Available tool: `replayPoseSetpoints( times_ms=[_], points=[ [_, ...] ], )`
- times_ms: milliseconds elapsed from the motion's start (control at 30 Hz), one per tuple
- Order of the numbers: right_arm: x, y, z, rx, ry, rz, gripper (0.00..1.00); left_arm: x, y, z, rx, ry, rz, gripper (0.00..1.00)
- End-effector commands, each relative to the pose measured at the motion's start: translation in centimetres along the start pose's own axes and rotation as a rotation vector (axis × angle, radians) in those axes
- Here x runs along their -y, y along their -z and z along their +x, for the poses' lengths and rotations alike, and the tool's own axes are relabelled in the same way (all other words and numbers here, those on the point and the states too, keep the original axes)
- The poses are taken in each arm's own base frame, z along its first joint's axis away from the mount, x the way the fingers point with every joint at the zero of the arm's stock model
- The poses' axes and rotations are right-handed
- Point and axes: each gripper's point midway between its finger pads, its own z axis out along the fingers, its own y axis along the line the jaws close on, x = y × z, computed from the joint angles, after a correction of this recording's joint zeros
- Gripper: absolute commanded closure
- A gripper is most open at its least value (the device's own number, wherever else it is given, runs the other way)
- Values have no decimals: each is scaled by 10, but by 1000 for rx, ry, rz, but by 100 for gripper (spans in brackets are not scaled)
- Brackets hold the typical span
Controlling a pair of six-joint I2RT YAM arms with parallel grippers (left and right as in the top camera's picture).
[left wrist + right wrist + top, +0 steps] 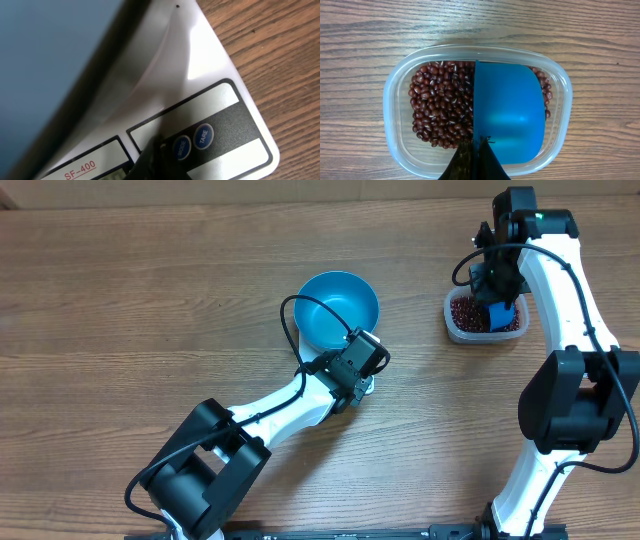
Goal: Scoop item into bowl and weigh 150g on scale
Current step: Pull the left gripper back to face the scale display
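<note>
Weighing at its opening stage: the bright-blue bowl (338,308) is seen standing on the white scale (200,65) near the middle of the counter (150,300), and no beans can be made out inside it. The left gripper (152,160), its fingers pressed together and holding nothing, is lowered over the scale's control edge, with its dark tip just beside the MODE button (181,147) and close to the TARE button (203,136). Whether a button is actually being pressed cannot be told. The display is not readable from any view.

Well apart to the right, the beans (442,110) are all gathered in the clear plastic tub (390,100). The right gripper (476,160) is clamped shut on the small blue scoop (510,115), which is held over the right half of the tub with its hollow empty.

By this evidence, only the setting-up is judged complete: bowl placed on scale, scoop in hand, scale apparently being readied. Nothing has been transferred, so every scoopful toward the target weight remains to be carried across.
</note>
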Motion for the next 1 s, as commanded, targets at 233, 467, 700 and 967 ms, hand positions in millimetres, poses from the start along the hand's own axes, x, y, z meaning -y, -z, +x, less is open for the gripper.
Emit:
replayPoseSetpoints(
  times_ms=[233, 467, 700, 967],
  points=[
    [4, -9, -2, 1, -18, 4, 96, 1, 27, -34, 80, 11, 26, 96],
    [4, -9, -2, 2, -18, 4, 96, -7, 62, -36, 90, 47, 37, 96],
    [4, -9, -2, 2, -18, 4, 96, -12, 72, 1, -63, 214, 31, 96],
    [4, -9, -2, 2, -18, 4, 96, -9, 58, 22, -156, 300, 16, 96]
  ],
)
